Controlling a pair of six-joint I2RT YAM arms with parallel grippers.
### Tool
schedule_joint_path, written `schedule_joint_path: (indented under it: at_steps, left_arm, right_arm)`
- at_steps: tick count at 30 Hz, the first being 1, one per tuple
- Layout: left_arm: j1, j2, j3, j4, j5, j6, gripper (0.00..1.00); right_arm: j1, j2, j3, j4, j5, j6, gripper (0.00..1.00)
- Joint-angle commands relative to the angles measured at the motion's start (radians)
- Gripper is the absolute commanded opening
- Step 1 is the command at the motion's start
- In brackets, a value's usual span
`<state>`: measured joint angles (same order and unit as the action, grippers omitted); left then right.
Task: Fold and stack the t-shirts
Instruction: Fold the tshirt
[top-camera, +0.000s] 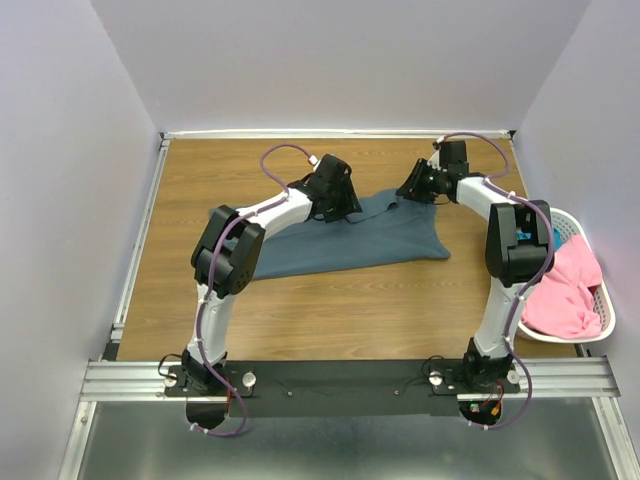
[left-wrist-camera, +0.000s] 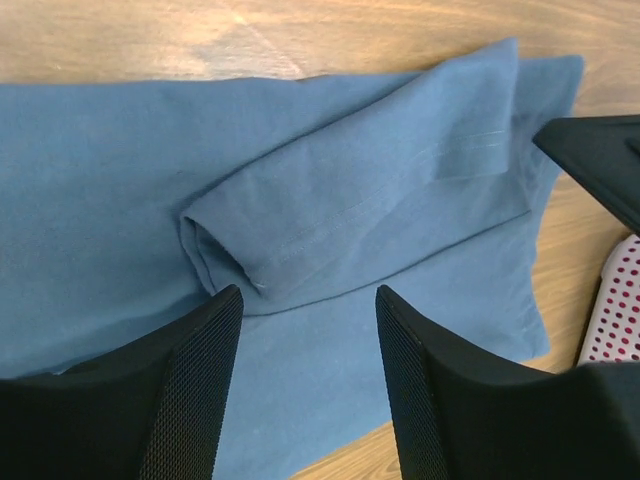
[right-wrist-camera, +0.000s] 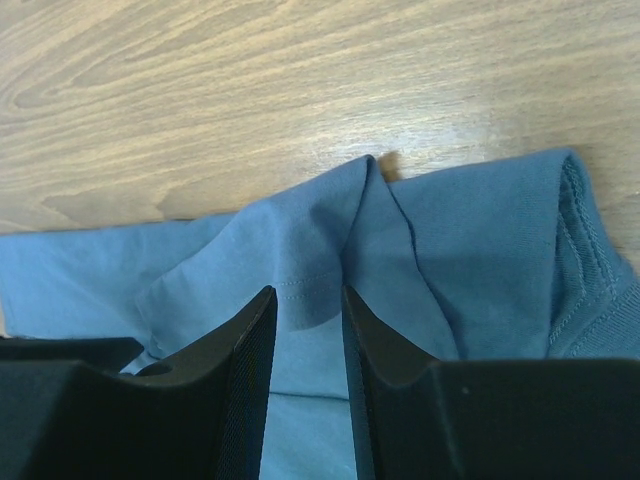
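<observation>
Right gripper (right-wrist-camera: 305, 300) straddles a raised ridge of the blue-grey t-shirt (right-wrist-camera: 480, 260), which lies on the worktop (right-wrist-camera: 300, 80) beneath it. The left gripper (left-wrist-camera: 310, 300), spread, should close low on the folded sleeve (left-wrist-camera: 380, 200) just ahead, seemingly not yet caught.

Your wood-grain bench (top-camera: 300, 310) has a metal rail (top-camera: 133, 260) along its left edge and another across the far edge. A blue-grey shirt (top-camera: 380, 240) lies on the bench across the far middle, mostly spread flat. One sleeve (left-wrist-camera: 370, 200) is folded back over its body, and a ridge of cloth (right-wrist-camera: 365, 200) stands up at the far right corner. A white basket (top-camera: 608, 310) sits at the bench's right edge, apart from the shirt.
</observation>
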<state>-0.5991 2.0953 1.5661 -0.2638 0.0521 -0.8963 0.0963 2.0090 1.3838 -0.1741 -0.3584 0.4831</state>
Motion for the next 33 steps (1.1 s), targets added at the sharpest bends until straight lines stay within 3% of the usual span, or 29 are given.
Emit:
schedule_joint_path:
  at_steps: [1,15,33]
  left_arm:
    - [-0.004,0.026,0.026,-0.012,0.014,-0.035,0.64]
    - [-0.007,0.106,0.078,-0.023,-0.003,-0.038,0.60]
    - [-0.008,0.104,0.084,-0.011,-0.017,-0.030,0.37]
  right_arm:
    - [0.000,0.014,-0.028,0.008,-0.028,-0.017,0.40]
    - [0.000,0.000,-0.071,0.031,-0.048,-0.012,0.40]
    - [0.000,0.066,-0.055,0.107,-0.116,0.032,0.40]
